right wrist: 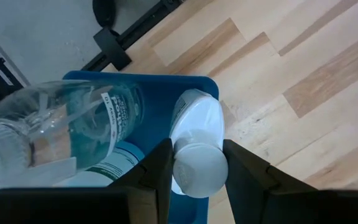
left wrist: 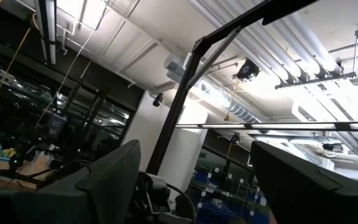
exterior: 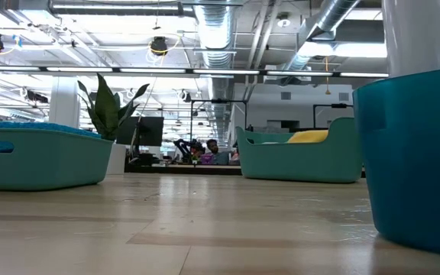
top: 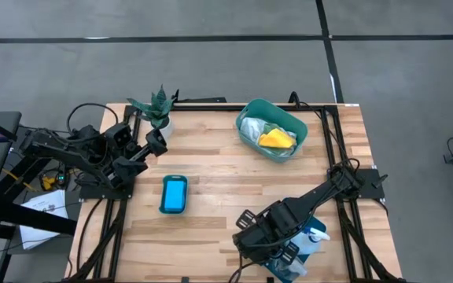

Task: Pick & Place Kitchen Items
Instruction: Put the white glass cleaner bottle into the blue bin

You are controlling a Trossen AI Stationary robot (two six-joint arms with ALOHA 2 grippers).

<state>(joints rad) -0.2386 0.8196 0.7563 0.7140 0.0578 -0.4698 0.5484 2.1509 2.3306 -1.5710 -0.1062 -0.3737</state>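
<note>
Now the right gripper, jaws clamped on the small white plastic bottle, needs a straight lift from its blue tray; the left gripper waits, jaws apart.

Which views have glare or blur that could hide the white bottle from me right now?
Right wrist view: the small white bottle is sharp between the right gripper fingers; the spray bottle beside it looks soft. Left wrist view: bright ceiling lights, no table. Low view: a teal tub looms close at the right edge.
</note>
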